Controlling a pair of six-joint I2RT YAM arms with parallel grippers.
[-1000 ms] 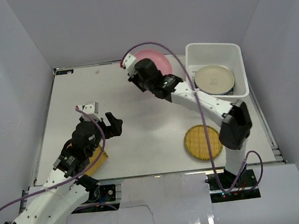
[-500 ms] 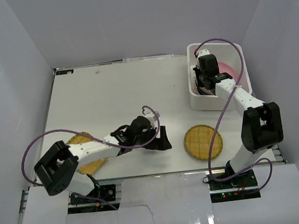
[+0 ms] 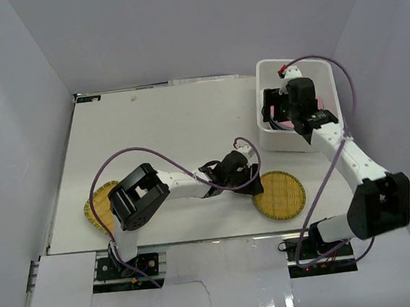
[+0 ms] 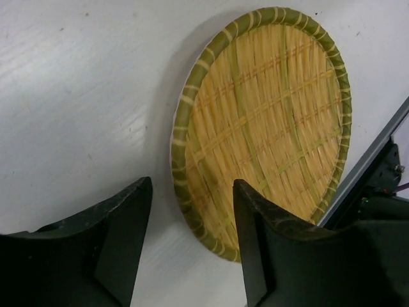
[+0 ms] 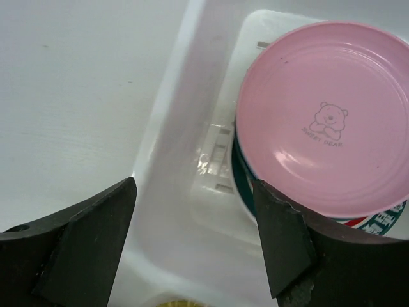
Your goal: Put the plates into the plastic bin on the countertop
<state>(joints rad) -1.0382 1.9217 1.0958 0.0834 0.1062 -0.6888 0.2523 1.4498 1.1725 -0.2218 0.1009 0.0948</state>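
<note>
A yellow woven plate (image 3: pixel 280 194) (image 4: pixel 268 121) lies flat near the countertop's (image 3: pixel 173 127) front edge. My left gripper (image 3: pixel 253 185) (image 4: pixel 192 246) reaches across to its left rim. It is open, and its fingers straddle that rim, one over the plate and one over bare table. A second woven plate (image 3: pixel 100 207) lies at the front left. The plastic bin (image 3: pixel 280 145) stands at the back right. In it a pink plate (image 5: pixel 326 121) with a bear print tops a stack. My right gripper (image 3: pixel 273 110) (image 5: pixel 195 236) hovers open over the bin's left wall (image 5: pixel 172 160), holding nothing.
A dark-rimmed plate (image 5: pixel 241 173) peeks out under the pink one. The table's metal front edge (image 4: pixel 377 150) runs just beyond the woven plate. White walls enclose the table on three sides. Purple cables (image 3: pixel 133 157) loop over both arms.
My left arm swung right across the table to the right woven plate and its jaws narrowed. My right gripper carried the pink plate into the bin and let it go.
</note>
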